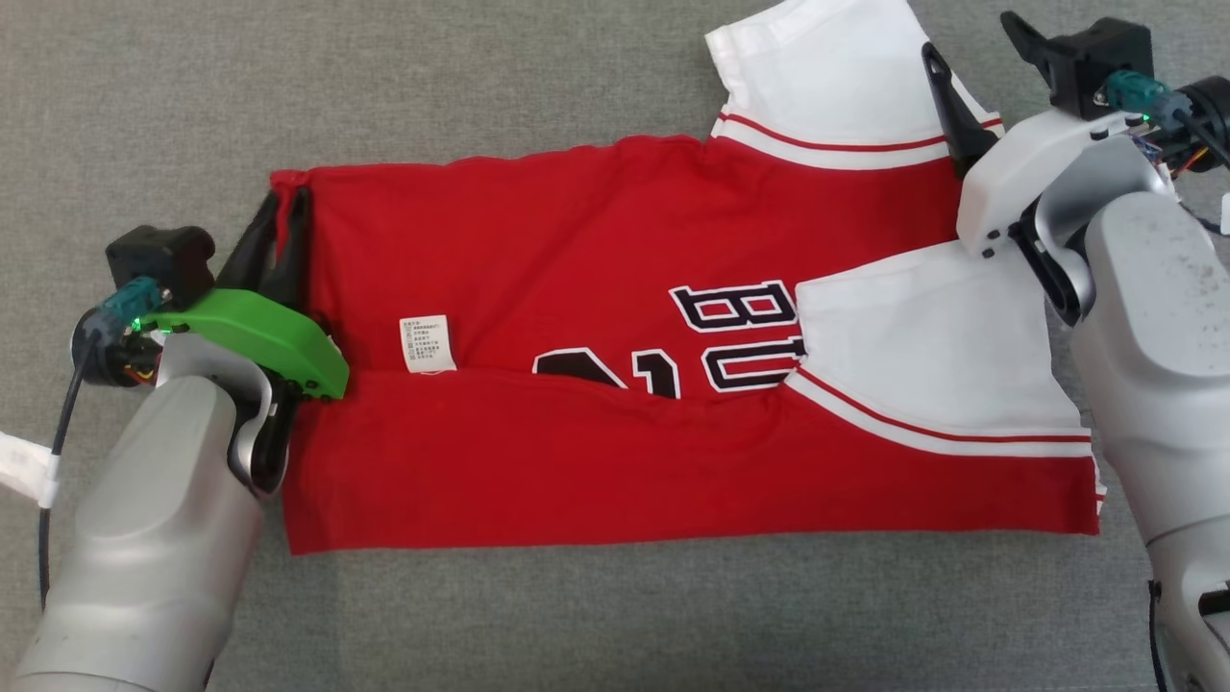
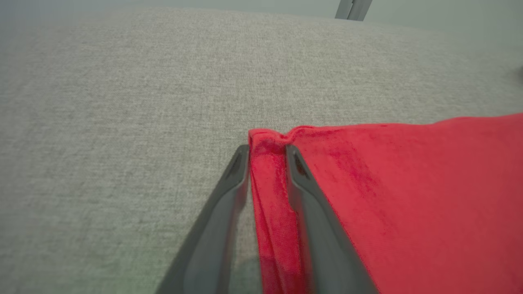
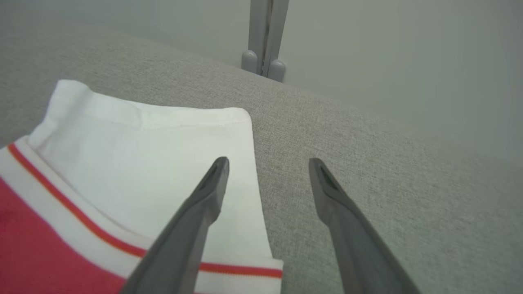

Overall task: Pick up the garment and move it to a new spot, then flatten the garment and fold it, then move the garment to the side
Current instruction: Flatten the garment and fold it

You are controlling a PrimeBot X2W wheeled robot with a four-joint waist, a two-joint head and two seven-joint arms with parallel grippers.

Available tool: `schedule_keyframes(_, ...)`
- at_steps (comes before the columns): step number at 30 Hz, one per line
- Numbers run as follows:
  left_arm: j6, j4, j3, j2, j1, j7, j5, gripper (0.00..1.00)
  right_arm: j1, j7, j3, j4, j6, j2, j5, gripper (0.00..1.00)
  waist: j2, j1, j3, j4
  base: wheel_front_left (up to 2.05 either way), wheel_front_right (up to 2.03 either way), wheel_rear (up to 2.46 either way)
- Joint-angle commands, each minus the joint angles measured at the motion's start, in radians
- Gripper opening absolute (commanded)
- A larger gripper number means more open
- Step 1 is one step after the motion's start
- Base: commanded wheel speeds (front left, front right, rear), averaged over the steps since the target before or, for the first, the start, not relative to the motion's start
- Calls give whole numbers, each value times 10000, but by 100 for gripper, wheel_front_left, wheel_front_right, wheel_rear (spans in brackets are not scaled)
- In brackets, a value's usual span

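Observation:
The garment (image 1: 615, 288), a red jersey with white sleeves and dark lettering, lies flat on the grey surface with its lower part folded up over the front. My left gripper (image 1: 283, 207) is at its far-left corner. In the left wrist view the two fingers have a bunched fold of the red cloth (image 2: 269, 192) between them, and the left gripper (image 2: 266, 149) is still closing on it. My right gripper (image 1: 975, 43) hangs open over the upper white sleeve (image 1: 836, 86). In the right wrist view the gripper (image 3: 268, 163) straddles the edge of that sleeve (image 3: 143, 163), one finger above the cloth, the other above bare surface.
Grey woven cloth (image 1: 577, 625) covers the table all around the jersey. A grey metal post (image 3: 265, 41) stands past the far edge, with a pale wall behind. A white label (image 1: 427, 343) shows on the jersey.

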Motion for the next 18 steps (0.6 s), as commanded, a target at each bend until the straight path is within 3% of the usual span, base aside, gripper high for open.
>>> schedule_keyframes(1,26,-1,-144,-7,-55,52,-108,0,-279,97,23,168,-18,-98,-83,100,0,0,158,229,0,0,0)
schedule_keyframes(14,26,-1741,69,-272,-11,31,457,0,-1838,1370,53,2309,-18,-108,-129,97,0,0,507,1254,0,0,0)
schedule_keyframes(15,26,-1793,83,-304,1,31,452,0,-1855,1463,77,2473,-18,-47,-67,38,0,0,519,1281,0,0,0)
schedule_keyframes(16,26,-1862,122,-327,8,31,455,0,-1934,1411,-2,2587,-18,-44,-22,0,0,0,533,1304,0,0,0)
schedule_keyframes(18,26,-1983,208,-360,2,31,503,0,-2125,988,-204,2599,-18,-153,-219,0,0,0,550,1328,0,0,0)
